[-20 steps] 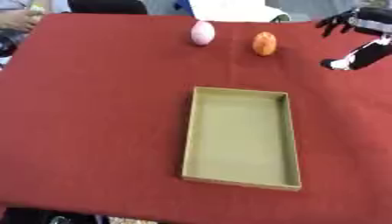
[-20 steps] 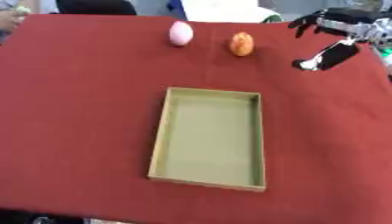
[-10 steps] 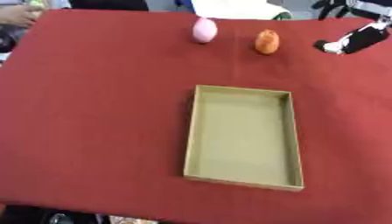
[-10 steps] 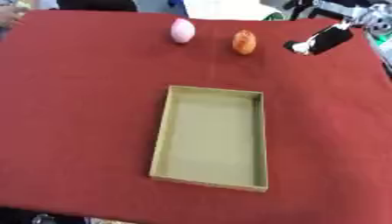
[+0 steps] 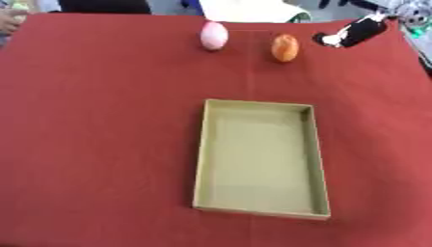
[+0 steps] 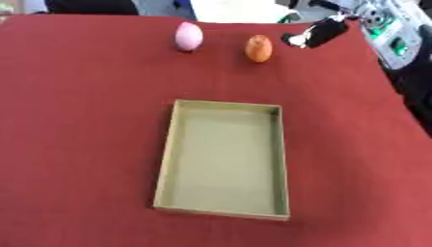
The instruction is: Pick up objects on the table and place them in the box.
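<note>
A pink egg-shaped object [image 5: 213, 35] and an orange egg-shaped object [image 5: 285, 47] lie side by side near the far edge of the red table. An empty shallow tan box [image 5: 200, 154] sits in the middle, long side running away from me. My right hand [image 5: 356, 32] reaches in from the upper right corner, black with a pale tip, its fingers stretched out straight toward the orange object. A small gap separates it from the orange object, and it holds nothing. My left hand shows in neither view.
A white object [image 5: 253, 9] lies just beyond the table's far edge. The grey part with green lights at the table's right side is my own right hand and wrist. Bare red cloth surrounds the box on all sides.
My right hand has moved left along the far edge, from the table's right corner to just right of the orange object. The camera has shifted slightly. The two objects and the box stay put.
</note>
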Robot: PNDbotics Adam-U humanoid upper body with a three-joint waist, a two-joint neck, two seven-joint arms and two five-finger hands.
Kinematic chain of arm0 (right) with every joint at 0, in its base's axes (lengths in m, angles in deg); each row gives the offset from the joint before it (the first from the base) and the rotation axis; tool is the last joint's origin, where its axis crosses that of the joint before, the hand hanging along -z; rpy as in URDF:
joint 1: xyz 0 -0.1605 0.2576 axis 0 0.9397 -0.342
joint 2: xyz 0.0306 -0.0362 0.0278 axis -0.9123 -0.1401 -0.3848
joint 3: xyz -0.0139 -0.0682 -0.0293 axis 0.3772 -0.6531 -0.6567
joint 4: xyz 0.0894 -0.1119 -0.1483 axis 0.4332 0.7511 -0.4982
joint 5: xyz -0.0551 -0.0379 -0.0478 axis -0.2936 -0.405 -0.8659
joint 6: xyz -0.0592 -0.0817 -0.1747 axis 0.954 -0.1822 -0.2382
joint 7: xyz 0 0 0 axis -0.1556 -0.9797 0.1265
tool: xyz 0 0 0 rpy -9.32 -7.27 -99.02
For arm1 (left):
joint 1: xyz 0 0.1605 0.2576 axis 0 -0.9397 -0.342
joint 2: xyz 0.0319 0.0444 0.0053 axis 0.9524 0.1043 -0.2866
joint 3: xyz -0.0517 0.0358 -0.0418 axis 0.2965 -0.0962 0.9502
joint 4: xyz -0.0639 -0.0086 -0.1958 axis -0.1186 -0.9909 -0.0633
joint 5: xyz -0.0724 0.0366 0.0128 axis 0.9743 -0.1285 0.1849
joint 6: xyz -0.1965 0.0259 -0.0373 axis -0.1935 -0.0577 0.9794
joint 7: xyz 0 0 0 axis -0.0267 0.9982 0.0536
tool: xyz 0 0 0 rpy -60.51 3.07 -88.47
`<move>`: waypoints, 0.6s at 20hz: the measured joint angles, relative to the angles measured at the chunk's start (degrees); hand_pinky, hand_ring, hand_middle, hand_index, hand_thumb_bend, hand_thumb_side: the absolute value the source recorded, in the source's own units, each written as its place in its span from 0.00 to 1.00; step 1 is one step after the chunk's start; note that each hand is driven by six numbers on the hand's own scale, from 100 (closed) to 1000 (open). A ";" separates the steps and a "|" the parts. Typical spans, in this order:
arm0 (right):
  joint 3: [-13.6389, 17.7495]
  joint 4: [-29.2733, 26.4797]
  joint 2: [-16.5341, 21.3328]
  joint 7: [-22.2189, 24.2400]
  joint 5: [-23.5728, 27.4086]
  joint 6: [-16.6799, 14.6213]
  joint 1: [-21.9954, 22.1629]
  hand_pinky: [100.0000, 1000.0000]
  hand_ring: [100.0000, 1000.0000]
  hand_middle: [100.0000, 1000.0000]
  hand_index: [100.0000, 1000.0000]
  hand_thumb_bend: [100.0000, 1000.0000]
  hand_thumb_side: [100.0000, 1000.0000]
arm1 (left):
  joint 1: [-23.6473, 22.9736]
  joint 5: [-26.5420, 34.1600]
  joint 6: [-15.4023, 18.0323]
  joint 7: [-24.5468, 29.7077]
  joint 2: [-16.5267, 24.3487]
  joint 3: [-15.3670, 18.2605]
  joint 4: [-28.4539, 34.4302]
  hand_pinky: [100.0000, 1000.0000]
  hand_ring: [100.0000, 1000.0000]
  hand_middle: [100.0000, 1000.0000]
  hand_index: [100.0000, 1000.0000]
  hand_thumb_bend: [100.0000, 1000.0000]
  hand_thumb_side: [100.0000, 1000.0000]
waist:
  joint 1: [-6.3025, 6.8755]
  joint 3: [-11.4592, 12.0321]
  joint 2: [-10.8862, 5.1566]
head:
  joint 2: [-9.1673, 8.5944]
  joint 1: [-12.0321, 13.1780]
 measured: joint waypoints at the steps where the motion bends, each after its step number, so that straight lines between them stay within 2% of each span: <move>1: 0.19 0.32 -0.23 -0.16 -0.57 -0.01 -0.28 0.80 0.92 0.72 0.94 0.30 0.28 | 0.02 -0.01 0.01 -0.05 0.00 0.00 0.00 0.79 0.72 0.61 0.77 0.11 0.44 | -0.05 0.31 0.20 | -0.20 -0.39; 12: 0.99 2.18 -1.81 -2.06 -3.92 1.16 -2.73 0.80 0.92 0.72 0.93 0.33 0.25 | 0.90 -0.24 0.03 -0.50 -0.07 0.02 0.00 0.79 0.71 0.61 0.77 0.11 0.45 | -1.06 2.99 2.12 | -2.18 -3.12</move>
